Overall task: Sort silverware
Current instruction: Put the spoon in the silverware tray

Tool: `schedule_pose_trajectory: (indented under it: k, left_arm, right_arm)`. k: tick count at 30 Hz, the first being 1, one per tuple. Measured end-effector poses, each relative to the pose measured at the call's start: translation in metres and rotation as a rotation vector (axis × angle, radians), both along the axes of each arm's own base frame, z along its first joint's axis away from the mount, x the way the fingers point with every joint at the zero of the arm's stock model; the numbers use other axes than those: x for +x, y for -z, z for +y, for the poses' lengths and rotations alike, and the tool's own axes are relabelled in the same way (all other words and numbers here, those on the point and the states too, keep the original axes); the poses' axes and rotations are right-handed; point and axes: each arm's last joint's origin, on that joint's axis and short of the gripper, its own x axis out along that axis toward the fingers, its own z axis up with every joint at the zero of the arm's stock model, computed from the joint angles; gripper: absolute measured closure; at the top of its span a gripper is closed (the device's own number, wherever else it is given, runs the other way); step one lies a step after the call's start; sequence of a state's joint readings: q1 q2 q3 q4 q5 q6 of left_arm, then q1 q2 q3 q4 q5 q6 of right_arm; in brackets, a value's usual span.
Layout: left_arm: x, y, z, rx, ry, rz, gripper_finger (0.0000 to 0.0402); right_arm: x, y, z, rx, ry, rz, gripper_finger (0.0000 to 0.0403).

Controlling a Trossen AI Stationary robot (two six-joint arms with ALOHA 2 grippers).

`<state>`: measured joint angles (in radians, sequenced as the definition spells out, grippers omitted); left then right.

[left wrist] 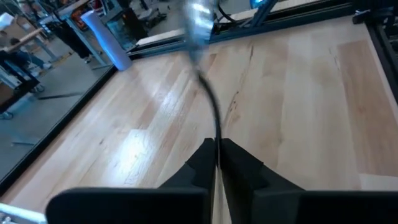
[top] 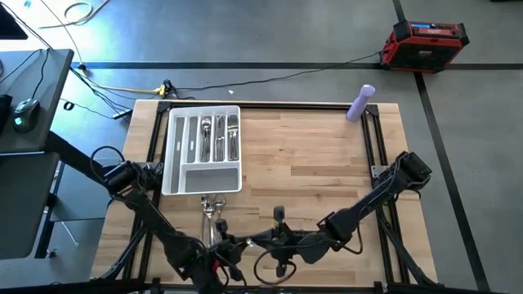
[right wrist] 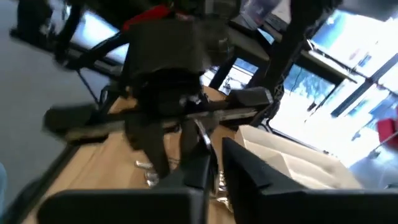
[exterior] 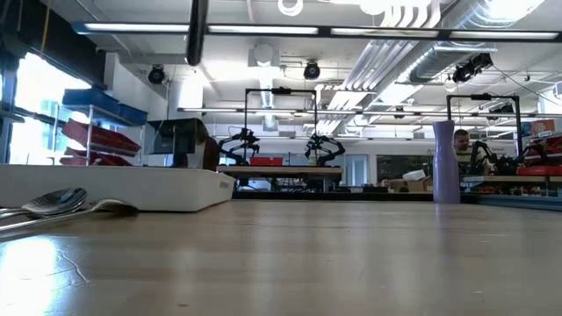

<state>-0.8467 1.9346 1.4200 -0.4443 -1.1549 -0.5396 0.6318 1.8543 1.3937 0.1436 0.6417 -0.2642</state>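
Thin shiny silver metal spoon point(left wrist: 200, 37), bowl blurred, clamped by its handle in left gripper point(left wrist: 217, 163), projecting forward.

We are looking at a pale butcher-block table point(top: 310, 155) with a black metal frame running along its edges. A white compartmented tray point(top: 203, 150) is sitting on the left part of the top, flat on the wood. Just in front of the tray, toward the near edge, a few pieces of loose silverware point(top: 214, 207) are lying on the wood; in the low view one spoon point(exterior: 54, 202) is resting bowl-up beside the tray's wall, and the rest are probably forks or spoons. A lavender bottle point(top: 360, 103) is standing upright at the far right corner, well apart from the tray.
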Motion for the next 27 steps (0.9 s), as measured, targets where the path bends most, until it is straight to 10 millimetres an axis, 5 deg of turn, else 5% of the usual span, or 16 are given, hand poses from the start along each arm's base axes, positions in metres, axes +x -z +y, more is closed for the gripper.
schedule_pose_trajectory:
  k: [11,19,27]
  left_arm:
    - [-0.015,-0.015,0.023,0.02,-0.063,0.061,0.0401]
    - [-0.037,-0.044,0.119,0.135,-0.404,0.078,0.0401]
    - [-0.098,-0.014,0.218,-0.174,-0.657,-0.1,0.0401]
  right_arm:
    - [-0.065,-0.052,0.019,-0.216,0.301,-0.115,0.0126]
    - [-0.108,-0.081,0.032,-0.179,0.316,-0.171,0.0123]
    - [-0.112,-0.075,0.033,-0.258,0.299,-0.132,0.0144]
